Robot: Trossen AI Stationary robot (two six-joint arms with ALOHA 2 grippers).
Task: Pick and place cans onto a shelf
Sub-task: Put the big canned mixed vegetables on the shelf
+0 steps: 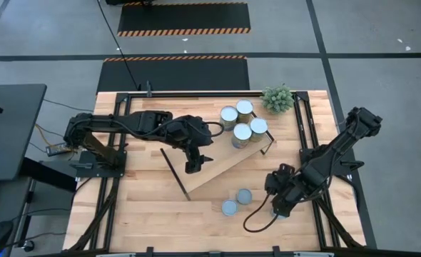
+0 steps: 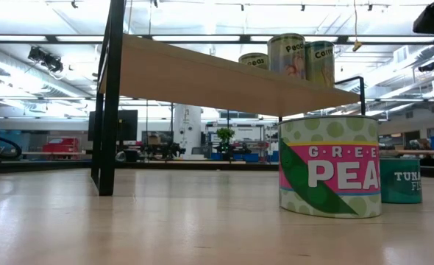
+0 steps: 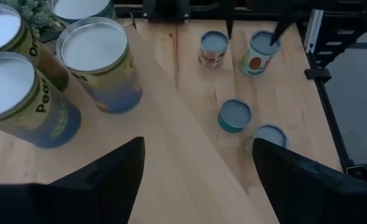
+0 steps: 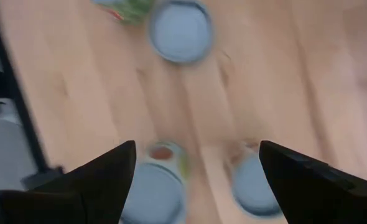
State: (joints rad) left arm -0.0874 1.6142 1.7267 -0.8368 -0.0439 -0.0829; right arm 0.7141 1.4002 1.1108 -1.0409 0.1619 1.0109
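I count four cans [image 1: 240, 121] up on the one shelf [image 1: 217, 168], four more down on my desk [image 1: 146, 207], plus one little plant [image 1: 277, 98].

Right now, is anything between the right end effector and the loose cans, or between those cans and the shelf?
Nothing visible blocks the right end effector, open above the loose cans. Between them and the shelf lies bare tabletop, but the left end effector hangs open over the shelf's free end.
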